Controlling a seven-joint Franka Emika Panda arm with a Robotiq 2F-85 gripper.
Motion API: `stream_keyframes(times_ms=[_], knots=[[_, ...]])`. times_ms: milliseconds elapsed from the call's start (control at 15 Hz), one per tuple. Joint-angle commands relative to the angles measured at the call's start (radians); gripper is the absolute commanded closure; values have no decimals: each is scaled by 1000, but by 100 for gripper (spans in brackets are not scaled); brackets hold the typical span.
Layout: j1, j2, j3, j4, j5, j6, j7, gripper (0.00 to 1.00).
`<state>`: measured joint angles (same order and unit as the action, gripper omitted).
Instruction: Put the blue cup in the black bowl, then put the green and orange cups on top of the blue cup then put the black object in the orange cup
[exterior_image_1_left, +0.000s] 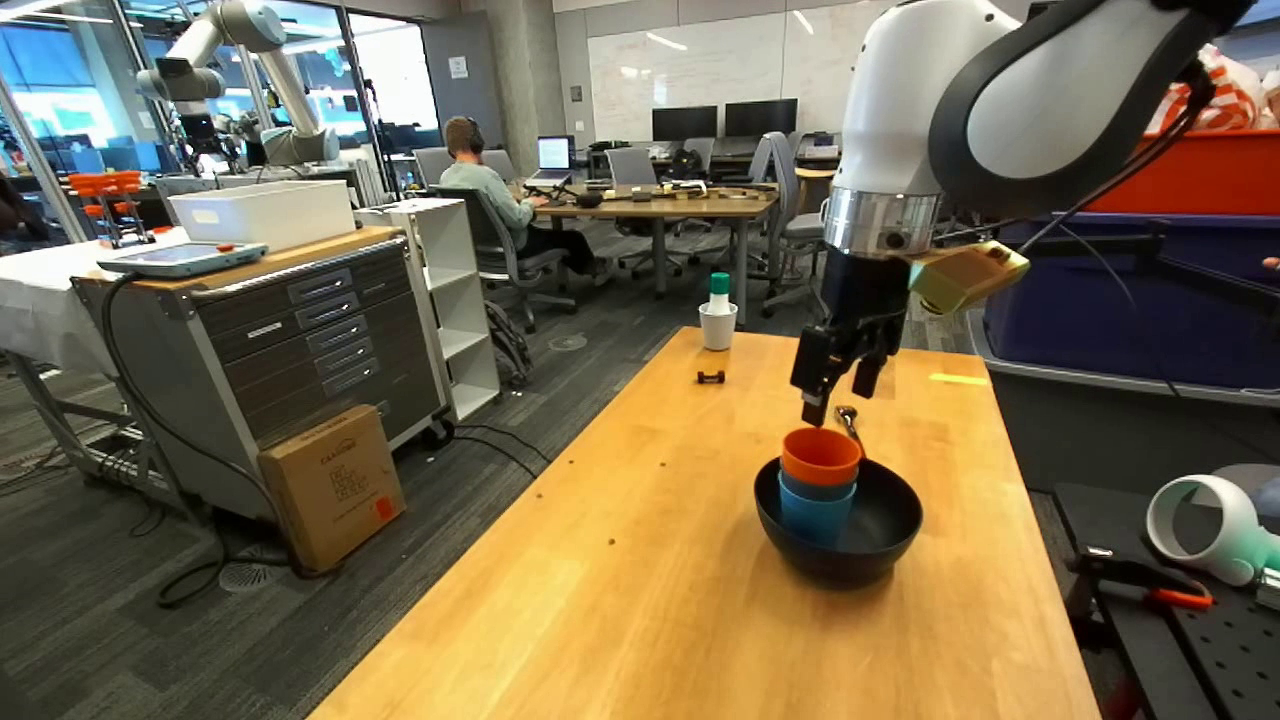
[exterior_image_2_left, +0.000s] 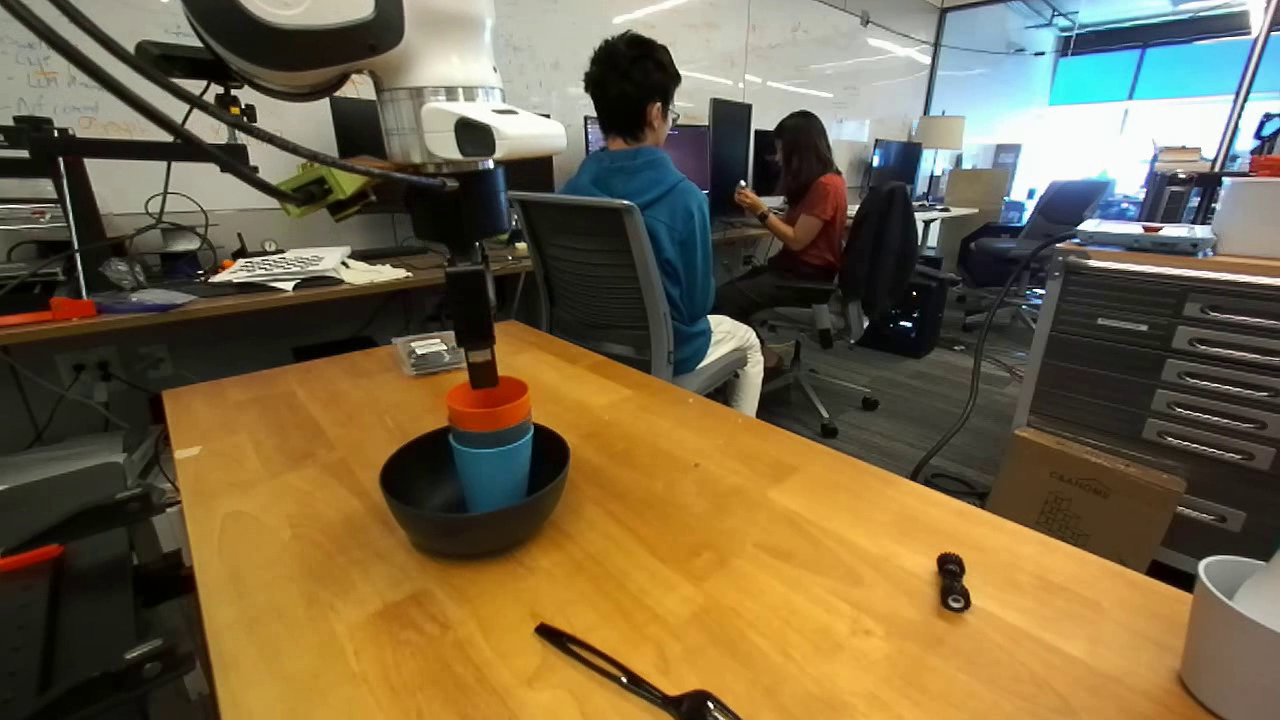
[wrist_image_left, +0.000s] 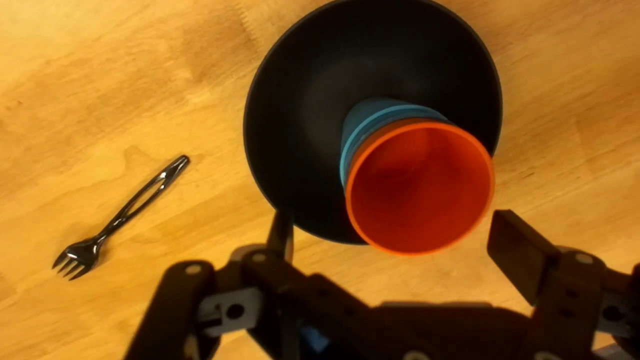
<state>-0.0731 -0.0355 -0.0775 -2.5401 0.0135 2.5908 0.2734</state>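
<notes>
Bowl (exterior_image_2_left: 470, 535), round and matte black, stands toward the left of the pale wooden desk (exterior_image_2_left: 760, 620) in an exterior view. Inside it sits a light blue plastic cup (exterior_image_2_left: 493, 482); nested in that, a dark teal-green plastic cup (exterior_image_2_left: 492, 440) shows only as a thin band, and a bright orange plastic cup (exterior_image_2_left: 490, 416) tops the stack, mouth up. Just over it hangs the black pincer (wrist_image_left: 392, 220), pointing down; the wrist view shows its fingers spread wide, gripping nothing. Whether a fingertip touches the orange rim is hard to tell. Farther right a thin black plastic fork (exterior_image_2_left: 643, 687) lies flat on the desk, apart from the bowl. Next comes a small black dumbbell-shaped piece (exterior_image_2_left: 953, 579), then a whitish round cup (exterior_image_2_left: 1225, 645).
</notes>
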Motion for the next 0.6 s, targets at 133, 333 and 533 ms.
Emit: stream_keyframes(times_ms=[133, 333, 533], knots=[[8, -40, 15, 9, 25, -54, -16, 0], [9, -54, 18, 9, 31, -65, -20, 0], [14, -46, 32, 0, 21, -17, 57, 0]])
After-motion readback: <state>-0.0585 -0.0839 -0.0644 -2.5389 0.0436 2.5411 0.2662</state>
